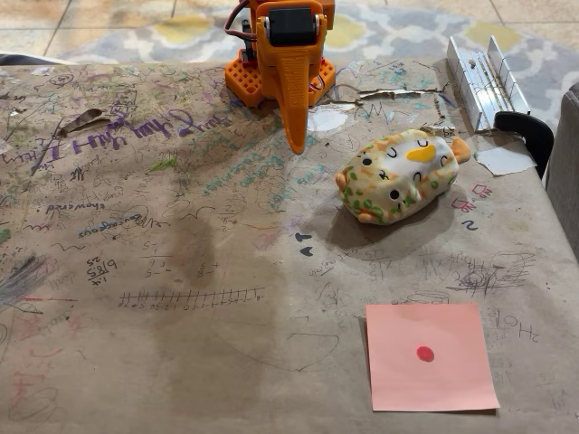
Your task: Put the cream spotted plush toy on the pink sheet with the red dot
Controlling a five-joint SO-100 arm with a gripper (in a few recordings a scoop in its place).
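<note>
- The orange arm [280,45] stands at the far edge of the worktop [181,271], near the top middle of the fixed view.
- Its pincer [295,127] points mostly forward, toward the camera, and only slightly down, tapering to a tip well above the surface; from this angle I cannot tell whether the fingers are spread or pressed together, and nothing is in them.
- The plush [401,176] lies on the worktop to the right of the pincer tip and a little nearer the camera, apart from it.
- The plush is cream with orange and green spots, a yellow-orange patch on top and small black curved marks; it lies on its side, long axis running from lower left to upper right.
- The pink sheet [430,355] lies flat near the front edge, right of centre, with a red dot [422,353] about at its middle. It is bare, and the plush is well apart from it, farther back.
- The worktop is covered in brown paper full of scribbles and writing.
- A white paper scrap [504,160] lies near the right edge, just right of the plush.
- A metal rail [479,77] lies at the far right corner, with a black clamp [529,131] beside it.
</note>
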